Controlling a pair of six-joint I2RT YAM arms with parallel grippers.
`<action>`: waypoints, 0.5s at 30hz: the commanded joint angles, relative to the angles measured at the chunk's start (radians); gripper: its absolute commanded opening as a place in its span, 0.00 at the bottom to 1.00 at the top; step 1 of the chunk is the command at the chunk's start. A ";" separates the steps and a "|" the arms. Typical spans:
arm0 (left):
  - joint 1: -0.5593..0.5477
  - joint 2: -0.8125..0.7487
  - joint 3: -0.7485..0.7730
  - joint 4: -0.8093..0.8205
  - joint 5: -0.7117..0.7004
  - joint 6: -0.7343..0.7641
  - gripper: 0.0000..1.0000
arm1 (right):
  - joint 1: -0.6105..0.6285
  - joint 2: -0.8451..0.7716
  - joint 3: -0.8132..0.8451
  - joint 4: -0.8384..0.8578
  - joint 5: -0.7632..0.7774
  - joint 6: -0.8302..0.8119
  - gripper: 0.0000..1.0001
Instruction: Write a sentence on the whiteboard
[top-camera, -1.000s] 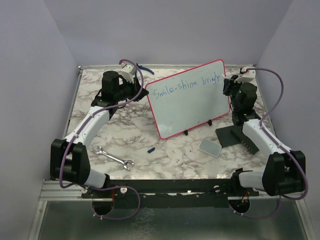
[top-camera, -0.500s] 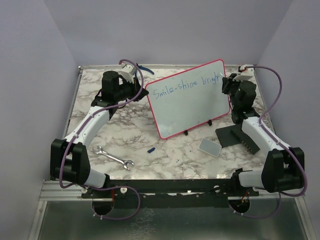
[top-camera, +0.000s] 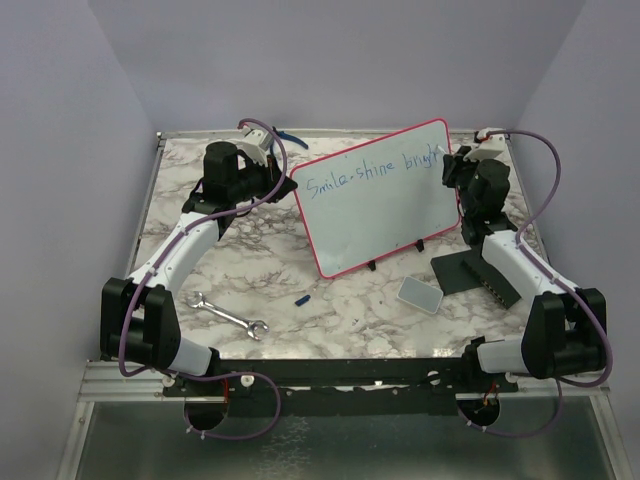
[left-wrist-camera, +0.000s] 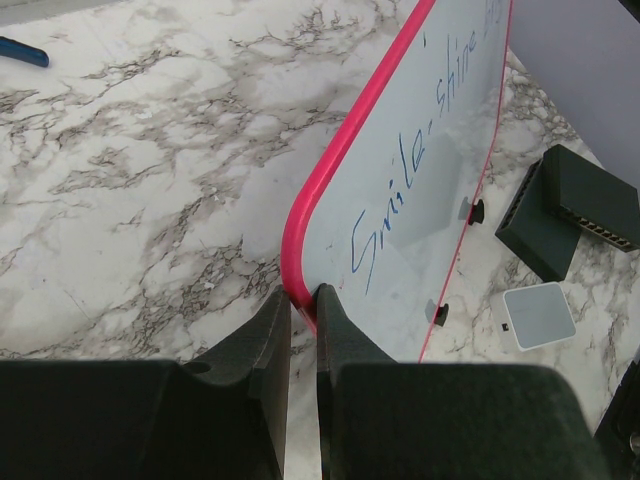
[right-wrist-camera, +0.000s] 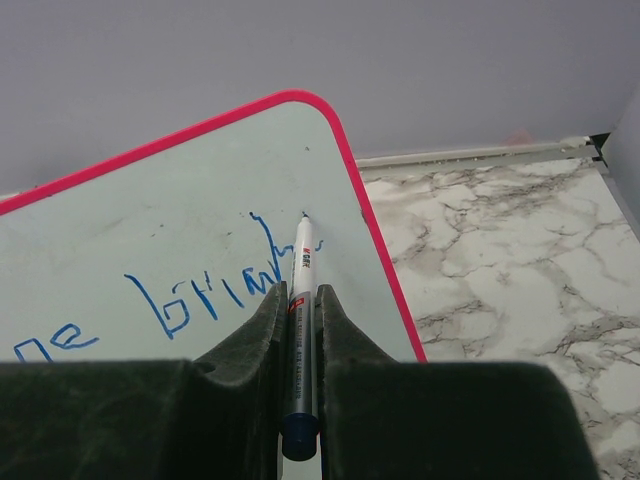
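Inside clamped right gripper (right-wrist-camera: 298, 292), white marker pen (right-wrist-camera: 303, 258), tip up on glossy red-framed whiteboard (right-wrist-camera: 150, 180). Left gripper (left-wrist-camera: 303, 297) pinching its frame edge.

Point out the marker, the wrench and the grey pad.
marker (right-wrist-camera: 301, 275): right wrist view, white barrel.
wrench (top-camera: 228, 316): top view, middle of shaft.
grey pad (top-camera: 420, 293): top view, centre of face.

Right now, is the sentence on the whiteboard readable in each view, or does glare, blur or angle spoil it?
Top external: evenly lit, no glare, the sentence small but readable on the whiteboard. Left wrist: the steep angle foreshortens the words. Right wrist: sharp, but only the end of it shows, by the marker tip.
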 joint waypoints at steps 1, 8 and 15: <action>0.006 -0.036 -0.003 0.020 0.015 0.043 0.00 | -0.004 0.007 -0.001 -0.013 -0.011 -0.003 0.01; 0.006 -0.036 -0.003 0.020 0.013 0.041 0.00 | -0.003 -0.018 -0.047 -0.020 -0.011 0.011 0.01; 0.006 -0.037 -0.001 0.020 0.015 0.039 0.00 | -0.004 -0.050 -0.099 -0.025 0.007 0.023 0.01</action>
